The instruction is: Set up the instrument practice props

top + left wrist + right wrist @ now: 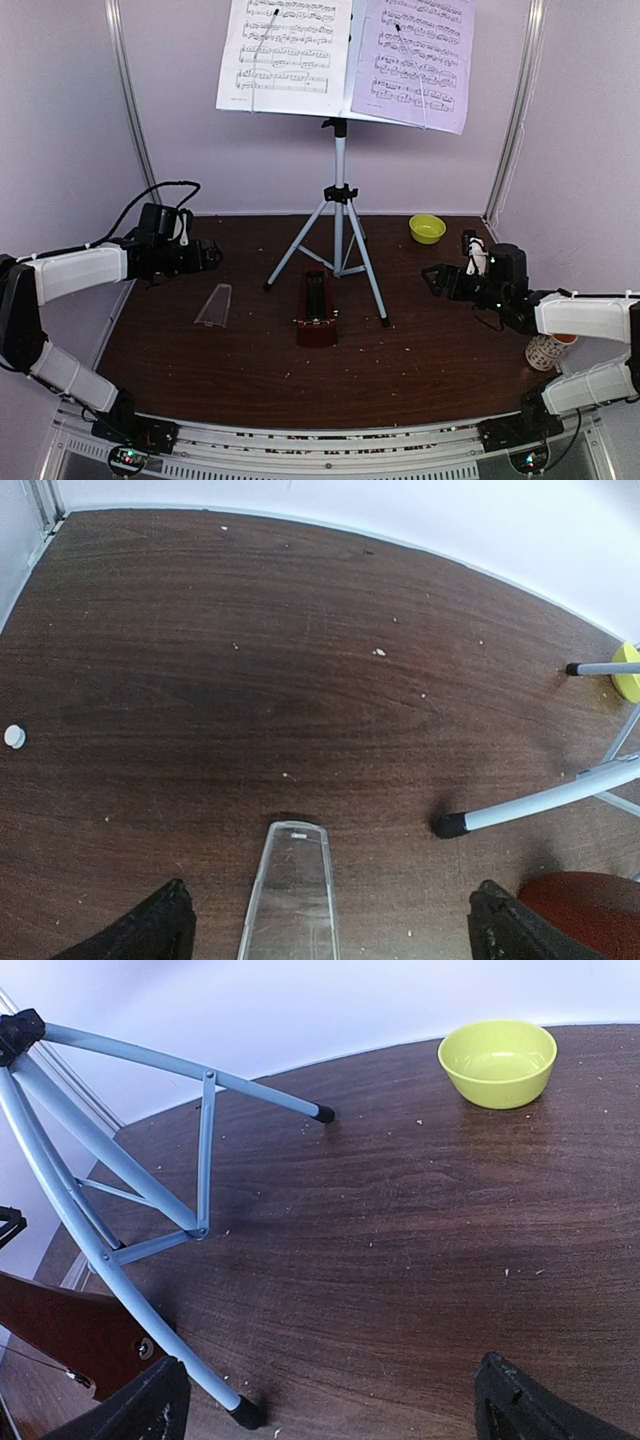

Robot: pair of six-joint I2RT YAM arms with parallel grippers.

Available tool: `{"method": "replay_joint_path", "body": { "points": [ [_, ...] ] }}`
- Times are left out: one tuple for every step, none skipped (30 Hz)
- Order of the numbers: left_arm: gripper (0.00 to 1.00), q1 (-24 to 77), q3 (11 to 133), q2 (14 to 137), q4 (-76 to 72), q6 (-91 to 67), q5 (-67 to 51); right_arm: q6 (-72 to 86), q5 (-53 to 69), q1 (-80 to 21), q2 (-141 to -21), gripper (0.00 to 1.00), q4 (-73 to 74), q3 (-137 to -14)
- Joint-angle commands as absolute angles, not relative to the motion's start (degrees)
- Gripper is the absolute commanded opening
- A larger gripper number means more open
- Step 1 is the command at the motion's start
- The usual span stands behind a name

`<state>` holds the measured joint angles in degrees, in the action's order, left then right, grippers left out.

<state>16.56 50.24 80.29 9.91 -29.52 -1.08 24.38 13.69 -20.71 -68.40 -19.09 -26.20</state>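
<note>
The music stand (340, 215) is standing upright at the far middle of the table (440, 350), its silver tripod legs spreading wide. A white sheet (285, 50) and a lavender sheet (415, 60) are leaning side by side on its top, white on the left. The dark-red metronome (318, 312) is sitting between the two near legs, uncovered. Its clear cover (214, 306) is lying flat to the left, well apart from it.
</note>
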Motion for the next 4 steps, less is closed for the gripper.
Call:
{"method": "replay_joint_path", "body": {
  "points": [
    [0.98, 16.3, 50.1, 79.5, 7.7, -30.3, 0.3, 24.3, 13.8, -20.8, -67.2, 1.00, -20.3, -25.7],
    [0.98, 16.3, 50.2, 79.5, 8.0, -30.3, 0.5, 24.3, 13.8, -20.8, -67.2, 1.00, -20.3, -25.9],
    [0.98, 16.3, 50.5, 79.4, 8.3, -30.1, 0.7, 24.3, 13.9, -20.8, -67.0, 1.00, -20.1, -25.9],
    [0.98, 16.2, 50.6, 79.3, 8.6, -29.9, 0.7, 24.3, 14.0, -20.8, -66.9, 1.00, -20.1, -26.0]
  ]
}}
